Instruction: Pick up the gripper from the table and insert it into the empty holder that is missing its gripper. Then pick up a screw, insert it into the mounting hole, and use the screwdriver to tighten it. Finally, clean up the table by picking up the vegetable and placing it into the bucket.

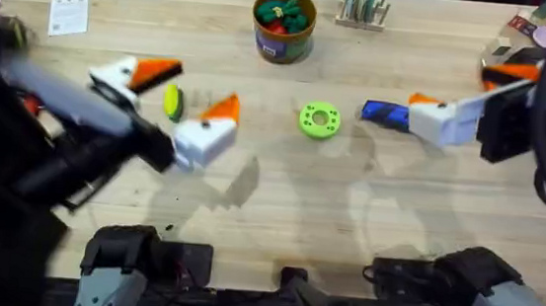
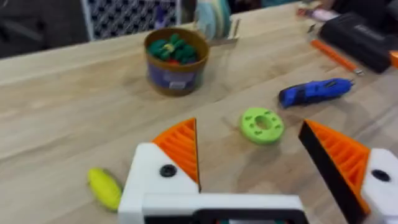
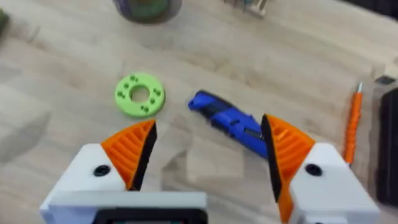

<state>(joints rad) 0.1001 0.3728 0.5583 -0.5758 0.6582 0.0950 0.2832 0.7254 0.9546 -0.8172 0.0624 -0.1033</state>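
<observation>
My left gripper (image 2: 249,168) gapes wide and empty above the small yellow oval toy vegetable (image 2: 104,188) on the wooden table (image 1: 268,212); light and slick, best pinched across its middle. My right gripper (image 3: 208,162), equally spread, holds nothing over the blue screwdriver (image 3: 230,121).

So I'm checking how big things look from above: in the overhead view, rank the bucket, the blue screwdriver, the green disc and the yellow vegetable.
Largest to smallest:
1. bucket
2. screwdriver, partly hidden behind the right gripper, so this rank is unsure
3. green disc
4. vegetable
</observation>
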